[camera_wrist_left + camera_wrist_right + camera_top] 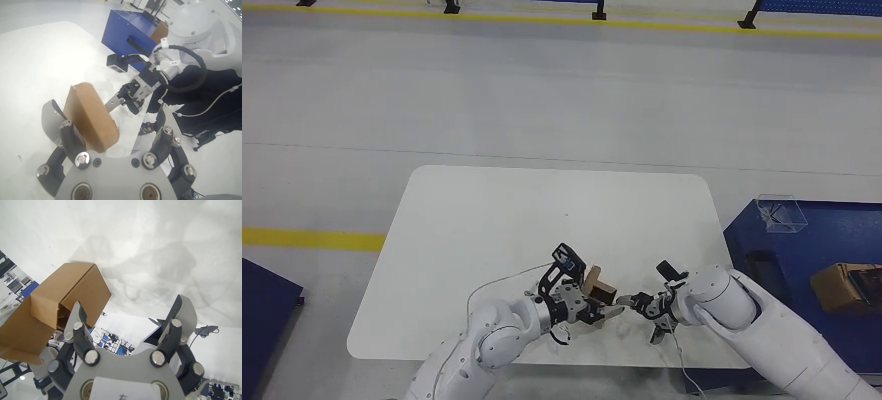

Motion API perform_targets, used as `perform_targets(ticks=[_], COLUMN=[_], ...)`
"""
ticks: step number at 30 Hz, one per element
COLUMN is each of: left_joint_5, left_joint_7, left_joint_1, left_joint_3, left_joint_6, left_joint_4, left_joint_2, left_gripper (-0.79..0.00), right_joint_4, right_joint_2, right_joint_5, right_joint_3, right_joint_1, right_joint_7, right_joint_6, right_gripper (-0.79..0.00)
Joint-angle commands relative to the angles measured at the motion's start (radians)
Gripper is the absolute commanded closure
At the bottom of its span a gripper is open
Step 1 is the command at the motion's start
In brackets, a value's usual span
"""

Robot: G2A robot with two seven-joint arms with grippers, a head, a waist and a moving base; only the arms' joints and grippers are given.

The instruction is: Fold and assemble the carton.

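brown carton in spread left gripper; right wrist view reveals its hollow end beside gaping right gripper.

My right gripper is covering part of the carton's open end, the right wrist view's edge is cutting off its flap, and my left gripper's body is hiding its lower end.
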State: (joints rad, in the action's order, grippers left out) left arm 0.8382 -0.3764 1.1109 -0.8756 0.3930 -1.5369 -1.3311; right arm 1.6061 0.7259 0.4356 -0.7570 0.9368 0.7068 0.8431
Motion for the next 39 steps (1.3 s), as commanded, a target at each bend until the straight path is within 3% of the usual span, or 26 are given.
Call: perform_targets(ticks=[1, 11, 30, 39], left_joint_5=[0.005, -0.026, -0.006, 0.000], left_joint_7=[-0.008, -0.050, -0.055, -0.049], left_joint_1=[0.016, 0.047, -0.005, -0.011], left_joint_3=[-0.006, -0.022, 0.053, 0.058], left_joint_6=[-0.002, 0.048, 0.038, 0.019], left_joint_4=[-0.024, -0.075, 0.006, 0.023], left_joint_2=[0.004, 0.014, -0.007, -0.010], left_gripper=[-0.785, -0.785, -0.785, -0.785], right_joint_4=[0.010, 0.019, -0.005, -0.023], right_joint_2=[0.000, 0.005, 0.023, 0.009], right_joint_5=[0.000, -0.005, -0.024, 0.022], right_joint_3=[-0.003, -0.013, -0.009, -0.099], right_joint_1=[0.003, 0.011, 0.008, 0.043], right_joint_7=[0.008, 0.013, 0.031, 0.012], right_joint_6=[0.000, -0.002, -0.004, -0.084], right_gripper=[-0.785, -0.785, -0.785, -0.785])
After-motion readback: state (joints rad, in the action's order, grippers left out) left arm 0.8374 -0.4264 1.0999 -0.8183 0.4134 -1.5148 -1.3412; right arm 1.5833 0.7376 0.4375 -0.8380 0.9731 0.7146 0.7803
